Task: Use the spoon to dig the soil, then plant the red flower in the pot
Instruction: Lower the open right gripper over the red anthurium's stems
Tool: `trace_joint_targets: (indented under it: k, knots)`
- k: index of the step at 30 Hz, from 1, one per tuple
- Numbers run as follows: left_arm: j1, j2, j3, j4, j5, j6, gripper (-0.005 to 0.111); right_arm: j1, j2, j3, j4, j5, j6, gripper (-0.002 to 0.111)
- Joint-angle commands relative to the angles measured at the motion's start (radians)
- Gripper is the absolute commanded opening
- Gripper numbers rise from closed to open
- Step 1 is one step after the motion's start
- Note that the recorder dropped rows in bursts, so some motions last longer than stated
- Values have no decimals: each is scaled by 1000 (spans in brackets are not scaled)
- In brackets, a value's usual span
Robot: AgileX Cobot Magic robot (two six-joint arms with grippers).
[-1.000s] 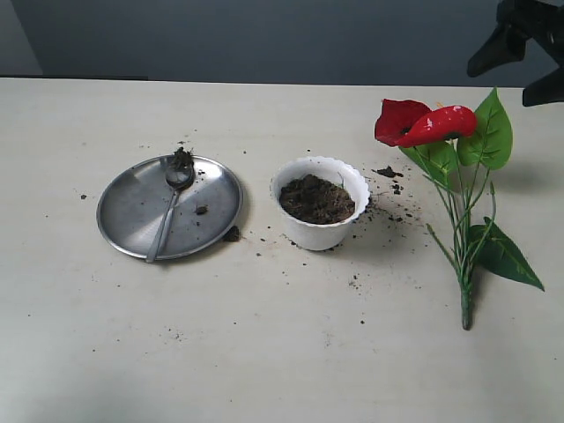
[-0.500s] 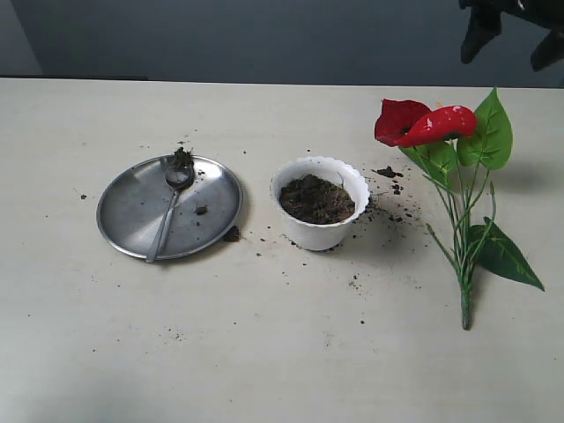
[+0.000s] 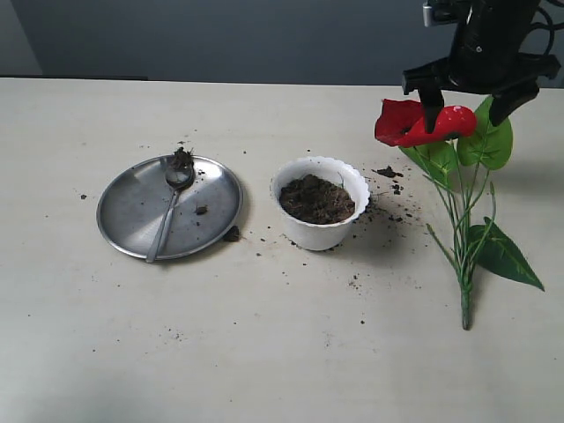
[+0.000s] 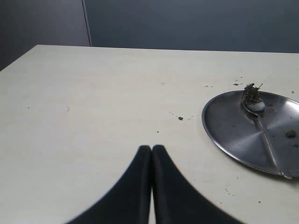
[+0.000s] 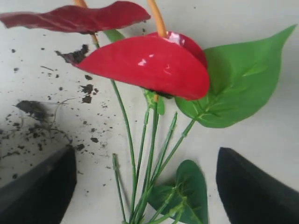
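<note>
We see the right gripper [image 3: 467,117] hanging over the top of the artificial red flower [image 3: 398,123], a sprig with two glossy heart-shaped blooms, broad green leaves and thin stems. The gripper's black jaws are spread wide, one on either side of the blooms, and they grasp nothing. We cannot tell whether a tip touches a petal. The sprig lies flat on the pale table [image 3: 264,352] to the right of the pot. Its blooms point toward the table's far edge and its cut stem toward the near side.

The small white pot [image 3: 317,234] with a scalloped rim stands upright in the middle, and dark crumbly soil [image 3: 317,199] fills it to just below the rim. Loose crumbs [image 3: 388,172] litter the strip between pot and sprig. To the left, a narrow gap away from the pot, lies a round steel plate [image 3: 132,211]. The slim silver spoon [image 3: 166,222] rests on it, its bowl soiled and its handle reaching the plate's near rim.

The left gripper [image 4: 152,150] is clenched shut and empty, well above bare table beside the plate and clear of its rim. Most of the near half of the table lies open.
</note>
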Motion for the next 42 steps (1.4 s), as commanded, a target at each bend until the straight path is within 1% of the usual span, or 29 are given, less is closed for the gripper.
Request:
trace_joint_targets:
  k: [1, 11, 16, 18, 21, 24, 26, 28, 31, 42]
  knots:
    - [-3, -5, 5, 0, -9, 0, 0, -3, 7, -6, -13, 2, 21, 77]
    - [-3, -5, 5, 0, -9, 0, 0, -3, 29, 75, -29, 2, 52, 77]
    - [-3, -5, 5, 0, -9, 0, 0, -3, 29, 76, -31, 2, 52, 77]
    - [-3, -5, 5, 0, -9, 0, 0, -3, 29, 76, -53, 2, 52, 77]
    - [-3, -5, 5, 0, -9, 0, 0, -3, 29, 76, -133, 2, 52, 77]
    - [-3, -5, 5, 0, -9, 0, 0, -3, 29, 76, -153, 2, 52, 78]
    - [-3, -5, 5, 0, -9, 0, 0, -3, 29, 76, -154, 2, 34, 84]
    - [-3, -5, 5, 0, -9, 0, 0, -3, 29, 76, -165, 2, 36, 94]
    - [-3, -5, 5, 0, -9, 0, 0, -3, 29, 76, -188, 2, 48, 102]
    - [-3, -5, 5, 0, -9, 0, 0, -3, 29, 76, 2, 2, 50, 103]
